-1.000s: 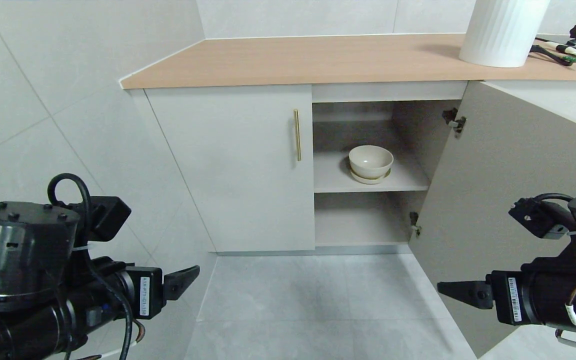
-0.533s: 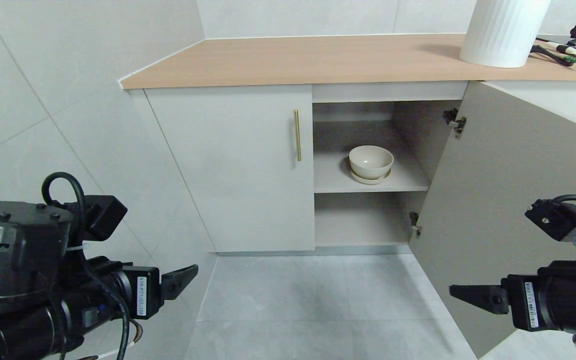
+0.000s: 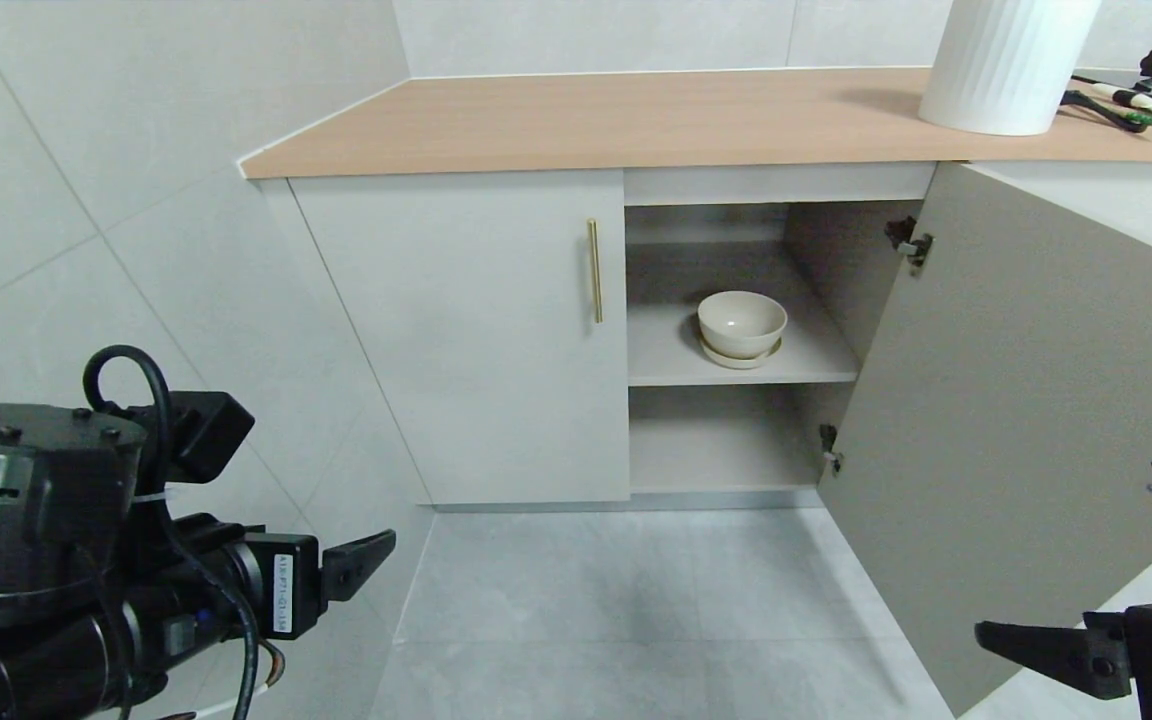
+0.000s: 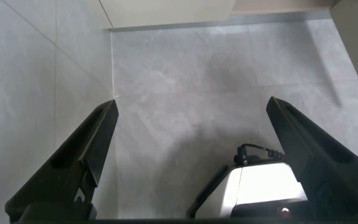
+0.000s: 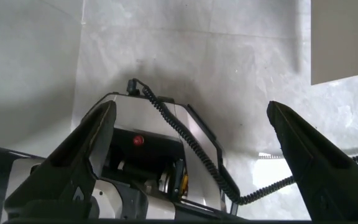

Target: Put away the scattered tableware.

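Cream ceramic bowl (image 3: 742, 322) is sitting on a saucer (image 3: 736, 361) on the cupboard's upper shelf (image 3: 661, 350), beside the open right door (image 3: 1016, 400). It is looking stiff, smooth and breakable, probably best pinched at the rim. Left gripper (image 4: 192, 102) and right gripper (image 5: 191, 104) are hanging wide open, near, over the floor (image 3: 636, 600).
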